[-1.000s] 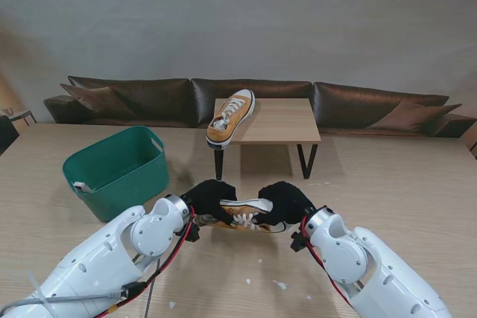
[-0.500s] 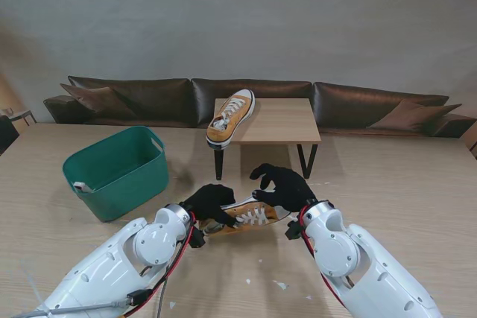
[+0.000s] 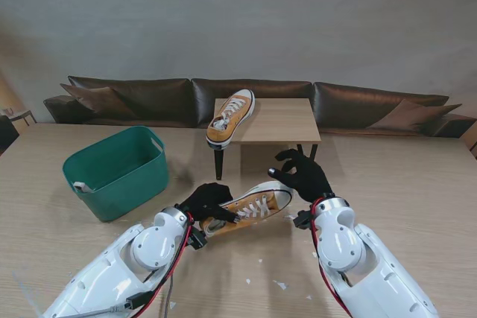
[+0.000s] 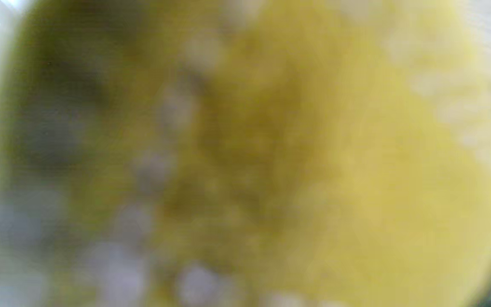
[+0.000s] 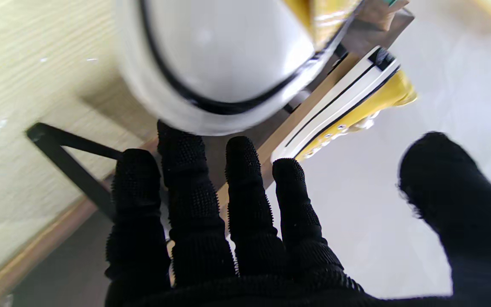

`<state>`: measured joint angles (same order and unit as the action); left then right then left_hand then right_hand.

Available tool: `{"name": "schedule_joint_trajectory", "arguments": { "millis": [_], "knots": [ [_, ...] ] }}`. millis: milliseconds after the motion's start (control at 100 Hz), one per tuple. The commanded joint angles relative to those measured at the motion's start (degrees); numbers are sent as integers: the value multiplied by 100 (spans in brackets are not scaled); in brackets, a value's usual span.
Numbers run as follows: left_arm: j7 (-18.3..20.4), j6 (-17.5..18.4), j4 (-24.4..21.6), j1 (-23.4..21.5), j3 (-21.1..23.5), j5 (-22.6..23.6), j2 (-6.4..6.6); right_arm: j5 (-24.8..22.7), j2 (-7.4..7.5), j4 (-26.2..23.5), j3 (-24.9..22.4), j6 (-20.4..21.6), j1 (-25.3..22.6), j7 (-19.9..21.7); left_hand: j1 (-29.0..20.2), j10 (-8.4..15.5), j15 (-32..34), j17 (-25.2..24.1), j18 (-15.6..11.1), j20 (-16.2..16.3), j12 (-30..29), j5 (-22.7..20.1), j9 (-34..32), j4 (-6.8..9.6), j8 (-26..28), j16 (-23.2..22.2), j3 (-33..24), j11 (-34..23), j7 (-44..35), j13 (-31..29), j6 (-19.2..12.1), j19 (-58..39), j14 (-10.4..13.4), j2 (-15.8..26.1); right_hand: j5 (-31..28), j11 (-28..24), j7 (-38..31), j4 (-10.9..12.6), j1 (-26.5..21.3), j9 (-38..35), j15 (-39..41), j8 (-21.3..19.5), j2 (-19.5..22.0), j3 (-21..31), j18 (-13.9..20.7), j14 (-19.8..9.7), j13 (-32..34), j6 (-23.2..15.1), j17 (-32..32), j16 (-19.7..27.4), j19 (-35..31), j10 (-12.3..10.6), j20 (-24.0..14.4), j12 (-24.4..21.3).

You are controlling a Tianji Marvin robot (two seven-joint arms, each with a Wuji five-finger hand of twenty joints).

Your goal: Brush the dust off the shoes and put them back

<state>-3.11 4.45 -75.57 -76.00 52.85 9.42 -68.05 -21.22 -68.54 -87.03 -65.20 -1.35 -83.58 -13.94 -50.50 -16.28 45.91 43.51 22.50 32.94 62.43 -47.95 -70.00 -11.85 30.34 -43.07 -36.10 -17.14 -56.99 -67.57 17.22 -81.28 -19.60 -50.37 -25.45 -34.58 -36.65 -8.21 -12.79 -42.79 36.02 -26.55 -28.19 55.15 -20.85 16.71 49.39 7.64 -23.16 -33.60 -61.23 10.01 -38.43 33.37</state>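
Shoe (image 3: 250,208): stand view shows it lifted off the table (image 3: 417,184), heel clasped by the left hand (image 3: 206,202), toe raised toward the small bench (image 3: 276,120); a second shoe (image 3: 231,117) rests tilted on that bench's left edge; right hand (image 3: 303,173) hovers just right of the toe, fingers spread, grasping nothing; green bin (image 3: 118,170) stands left of the bench. Left wrist view: only blurred yellow, too close to resolve. Right wrist view: right-hand fingers (image 5: 194,204) are extended beside the white toe cap (image 5: 220,55), not gripping. Risk: a one-handed heel grip may let the shoe pivot or drop; the toe could strike the bench.
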Motion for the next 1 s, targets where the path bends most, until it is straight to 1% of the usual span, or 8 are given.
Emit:
{"name": "schedule_joint_trajectory", "arguments": {
  "millis": [0,150,260,330,410,590,720,990],
  "knots": [
    [5,14,-91,-11,51,-98,-98,107,4,-18,-66,-82,-131,70,-1177,137,548,126,-453,39,116,-78,-42,277,320,-166,-1421,-94,-890,-416,-644,-99,805,737,275,-17,35,151,216,208,-22,109,154,-218,-163,68,-127,75,380,34,144,80,-148,-70],
    [-115,46,-144,-57,150,-464,-177,443,-32,-70,-275,-214,-357,46,-1198,117,534,94,-423,74,134,-68,-32,273,319,-202,-1423,-84,-881,-414,-606,-86,774,744,461,27,188,202,393,407,-62,85,410,-767,-220,174,-302,239,469,32,277,160,-297,-79],
    [-140,93,-198,-60,201,-727,-218,760,-13,-76,-416,-166,-514,251,-1210,99,526,80,-407,96,145,-71,-32,273,321,-220,-1415,-82,-877,-412,-584,-81,750,748,666,108,347,239,468,656,-171,67,586,-1411,-210,173,-503,305,603,52,444,156,-415,-99],
    [-156,144,-223,-38,213,-811,-235,959,-2,-59,-464,-73,-589,376,-1209,104,519,69,-407,116,151,-69,-32,272,327,-231,-1402,-80,-875,-411,-592,-84,765,760,847,138,465,264,455,841,-246,67,564,-1763,-159,127,-649,346,708,63,579,137,-488,-99],
    [-184,207,-227,10,209,-922,-262,1151,12,-46,-480,78,-664,504,-1210,107,514,65,-409,135,157,-56,-29,274,332,-243,-1393,-76,-868,-412,-590,-84,768,768,1064,219,579,258,483,1113,-329,94,416,-1896,-124,58,-830,360,835,86,682,91,-502,-120],
    [-286,365,-141,168,132,-1234,-364,1337,59,-139,-384,181,-778,762,-1228,98,492,28,-414,175,175,-52,-16,284,352,-272,-1374,-70,-865,-407,-581,-71,744,782,1577,284,787,227,460,1649,-456,149,25,-1999,25,-63,-1115,478,953,126,857,57,-573,-143],
    [-327,484,-105,267,66,-1475,-430,1448,45,-200,-235,114,-794,777,-1238,83,477,-2,-408,205,186,-54,-10,292,362,-295,-1363,-64,-856,-403,-565,-64,730,789,1741,191,802,120,540,1867,-457,200,-195,-1704,76,-82,-1218,620,980,159,1014,95,-779,-215],
    [-103,479,-129,358,-81,-2034,-487,1625,-123,-236,151,123,-721,256,-1273,67,424,-74,-410,258,220,-22,26,304,386,-335,-1314,-56,-835,-389,-544,-53,706,838,1909,186,776,68,557,1963,-450,237,-224,-1701,102,-62,-1252,396,994,171,1061,75,-835,-255]
  ]
}}
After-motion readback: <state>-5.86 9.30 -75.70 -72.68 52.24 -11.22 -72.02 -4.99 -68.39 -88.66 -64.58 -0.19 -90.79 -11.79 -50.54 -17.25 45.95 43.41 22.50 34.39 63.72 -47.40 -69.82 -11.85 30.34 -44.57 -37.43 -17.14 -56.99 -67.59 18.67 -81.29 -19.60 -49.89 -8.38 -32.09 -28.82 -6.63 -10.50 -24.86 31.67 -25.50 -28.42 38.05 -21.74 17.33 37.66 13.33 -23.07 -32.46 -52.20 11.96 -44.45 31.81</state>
